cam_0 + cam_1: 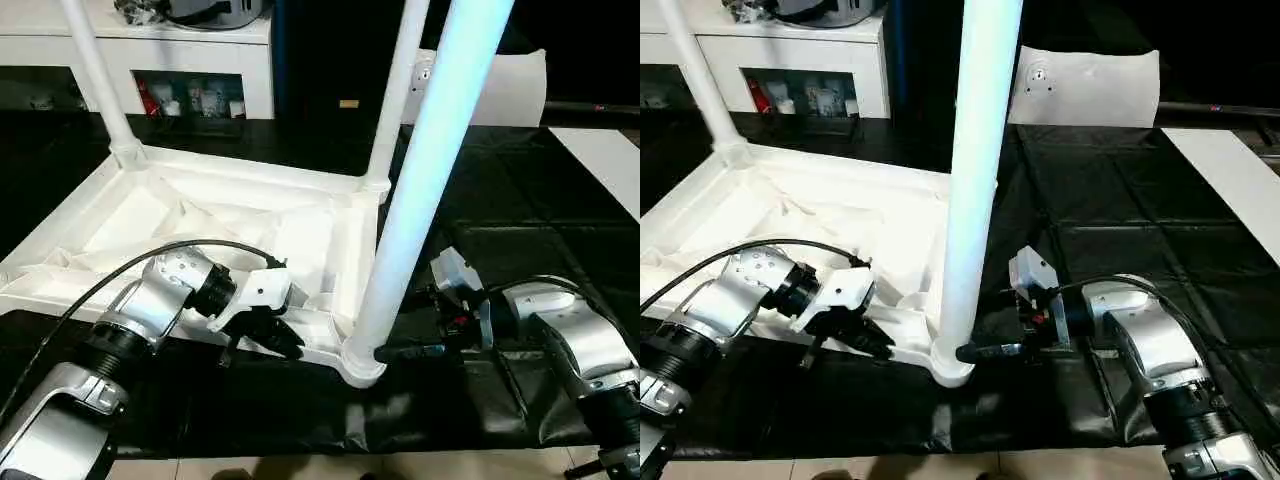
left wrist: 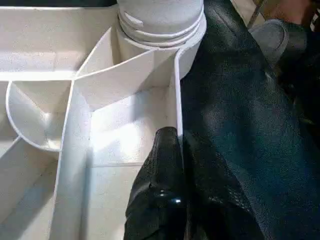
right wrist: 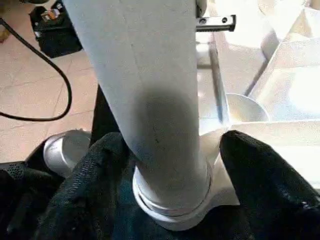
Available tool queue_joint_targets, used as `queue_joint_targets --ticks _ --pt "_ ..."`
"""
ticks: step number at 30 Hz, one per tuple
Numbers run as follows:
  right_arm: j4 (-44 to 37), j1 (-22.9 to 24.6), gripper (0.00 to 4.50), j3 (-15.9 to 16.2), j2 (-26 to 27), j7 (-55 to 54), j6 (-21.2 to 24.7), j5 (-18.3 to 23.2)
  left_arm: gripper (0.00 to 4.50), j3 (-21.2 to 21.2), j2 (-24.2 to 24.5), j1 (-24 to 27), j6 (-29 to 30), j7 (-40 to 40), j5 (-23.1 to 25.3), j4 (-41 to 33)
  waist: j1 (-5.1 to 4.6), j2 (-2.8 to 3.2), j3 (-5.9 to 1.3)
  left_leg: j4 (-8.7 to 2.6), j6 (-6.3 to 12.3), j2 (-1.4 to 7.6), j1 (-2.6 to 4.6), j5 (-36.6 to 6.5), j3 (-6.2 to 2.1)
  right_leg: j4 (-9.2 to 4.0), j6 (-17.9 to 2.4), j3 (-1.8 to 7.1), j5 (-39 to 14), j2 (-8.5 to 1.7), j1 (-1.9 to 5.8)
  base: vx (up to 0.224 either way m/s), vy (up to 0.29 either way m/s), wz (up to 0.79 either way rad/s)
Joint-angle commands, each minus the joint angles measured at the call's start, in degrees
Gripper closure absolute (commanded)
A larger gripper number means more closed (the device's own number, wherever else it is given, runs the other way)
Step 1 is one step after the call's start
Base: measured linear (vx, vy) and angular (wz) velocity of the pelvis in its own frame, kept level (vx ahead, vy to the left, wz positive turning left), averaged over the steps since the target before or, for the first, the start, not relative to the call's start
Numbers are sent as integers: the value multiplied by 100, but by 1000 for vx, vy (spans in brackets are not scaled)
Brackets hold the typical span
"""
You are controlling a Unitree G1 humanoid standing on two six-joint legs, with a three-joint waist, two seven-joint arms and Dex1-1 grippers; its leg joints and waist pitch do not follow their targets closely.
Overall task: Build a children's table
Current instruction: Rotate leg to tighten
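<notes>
tabletop point(image 1: 300, 225): I see white moulded plastic, smooth with a soft sheen, thin ribs on the upturned underside
near leg point(image 1: 425, 190): between my right pincer's fingers, smooth white plastic, faintly glossy, ridged rings at its base
corner socket point(image 3: 172, 212): same white plastic, smooth
work surface cover point(image 1: 1110, 200): black sheet under both pincers, slightly shiny, creased
left gripper point(image 1: 285, 340): fingers in black, finely textured matt covering
right gripper point(image 3: 165, 165): same black textured pads
forearms point(image 1: 1140, 345): brushed silver metal, satin finish
</notes>
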Motion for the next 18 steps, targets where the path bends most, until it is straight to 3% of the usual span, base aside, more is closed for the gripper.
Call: queue_joint_targets --ticks 1,6,13,18 --pt "37 -145 158 110 10 58 -31 55 450 -199 -31 -149 -147 -279 66 -100 -32 -17 -368 -400 306 15 -13 -1004 121 -341 -974 238 -1958 -226 367 0 0 0" --pt "88 -160 203 140 72 84 -64 58 450 -201 -38 -148 -170 -253 57 -71 -35 -17 -379 -399 302 22 -18 -936 120 -314 -1045 241 -1736 -216 371 0 0 0" --pt "-11 -92 246 182 107 114 59 127 450 -140 -67 -155 -141 -154 36 -14 -32 -9 -376 -399 285 19 -12 -1000 121 -326 -1034 239 -1811 -219 373 0 0 0" --pt "-213 50 257 -68 393 -602 419 261 450 94 -292 -218 458 444 -5 92 -45 -10 -363 -404 242 5 -11 -1043 124 -346 -986 234 -1942 -210 366 0 0 0"
